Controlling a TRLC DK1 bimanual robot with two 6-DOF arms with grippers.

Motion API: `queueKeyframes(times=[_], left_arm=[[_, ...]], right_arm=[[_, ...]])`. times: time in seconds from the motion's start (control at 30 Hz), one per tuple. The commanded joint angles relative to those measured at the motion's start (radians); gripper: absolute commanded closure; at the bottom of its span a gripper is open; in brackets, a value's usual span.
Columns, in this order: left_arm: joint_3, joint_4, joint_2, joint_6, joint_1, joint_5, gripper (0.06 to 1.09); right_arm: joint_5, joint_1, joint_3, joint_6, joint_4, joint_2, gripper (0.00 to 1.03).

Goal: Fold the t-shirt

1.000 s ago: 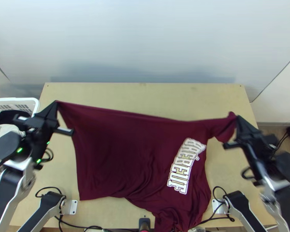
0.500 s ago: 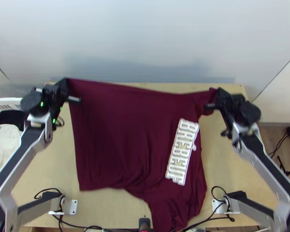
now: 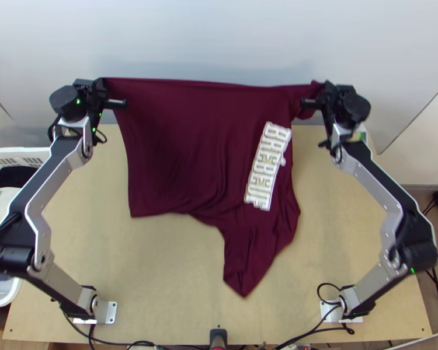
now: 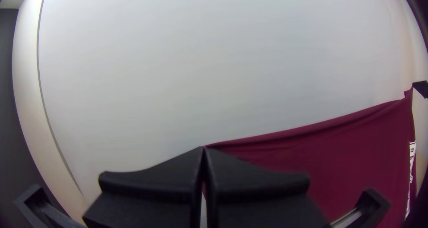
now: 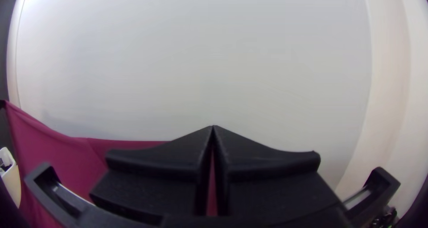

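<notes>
Both arms, left [image 3: 64,151] and right [image 3: 374,178], have carried the maroon t-shirt [image 3: 178,134] farther from their bases, drawing its trailing tail [image 3: 245,256] away from the near edge of the counter [image 3: 160,262]. Held up and partly spread over the far side, it has the left jaws clenched on a corner and the right jaws closed on a bunched end. I'd worry about 2 things: that gathered grip may skew the lay-down, letting the narrow tail crumple beneath, and pulling tighter could slip cloth from the tips.
</notes>
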State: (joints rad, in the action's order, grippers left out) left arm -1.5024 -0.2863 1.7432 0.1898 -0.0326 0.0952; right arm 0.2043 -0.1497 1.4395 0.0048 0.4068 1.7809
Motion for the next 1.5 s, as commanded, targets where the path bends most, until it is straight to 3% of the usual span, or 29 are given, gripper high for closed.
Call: queueKeyframes(times=[0.0, 0.17, 0.37, 0.77, 1.13, 1.17, 1.2, 1.23, 1.27, 1.3, 1.33, 1.37, 1.47], left_arm=[[-0.125, 0.029, 0.127, 0.003, 0.005, 0.018, 1.05], [-0.012, 0.013, 0.104, 0.034, 0.007, 0.018, 1.05], [0.199, -0.080, 0.079, 0.120, 0.037, 0.017, 1.05], [0.470, -0.123, -0.025, 0.235, 0.062, -0.022, 1.05], [0.588, -0.132, -0.044, 0.246, 0.049, -0.040, 1.05], [0.590, -0.113, -0.044, 0.246, 0.046, -0.041, 1.02], [0.588, -0.088, -0.047, 0.238, 0.045, -0.045, 0.93], [0.588, -0.034, -0.057, 0.231, 0.042, -0.060, 0.76], [0.587, 0.016, -0.070, 0.203, 0.040, -0.083, 0.58], [0.582, 0.065, -0.082, 0.177, 0.045, -0.104, 0.40], [0.576, 0.114, -0.094, 0.166, 0.046, -0.118, 0.23], [0.568, 0.177, -0.111, 0.158, 0.046, -0.124, 0.10], [0.585, 0.326, -0.215, 0.149, 0.062, -0.210, 0.10]], right_arm=[[0.023, -0.028, 0.231, -0.039, -0.005, 0.170, 1.00], [0.041, -0.062, 0.119, -0.039, -0.010, 0.127, 1.00], [0.076, -0.103, -0.125, -0.055, 0.000, -0.014, 1.00], [0.159, -0.264, -0.600, -0.120, 0.000, -0.311, 1.00], [0.168, -0.301, -0.771, -0.137, 0.017, -0.239, 1.00], [0.167, -0.294, -0.768, -0.135, 0.017, -0.222, 1.00], [0.167, -0.287, -0.765, -0.131, 0.017, -0.210, 1.00], [0.167, -0.281, -0.761, -0.127, 0.017, -0.204, 1.00], [0.165, -0.272, -0.760, -0.121, 0.017, -0.204, 0.93], [0.165, -0.269, -0.761, -0.114, 0.017, -0.212, 0.64], [0.162, -0.266, -0.769, -0.100, 0.013, -0.233, 0.26], [0.152, -0.266, -0.781, -0.091, 0.009, -0.265, 0.05], [0.101, -0.284, -0.826, -0.081, -0.046, -0.405, 0.03]])
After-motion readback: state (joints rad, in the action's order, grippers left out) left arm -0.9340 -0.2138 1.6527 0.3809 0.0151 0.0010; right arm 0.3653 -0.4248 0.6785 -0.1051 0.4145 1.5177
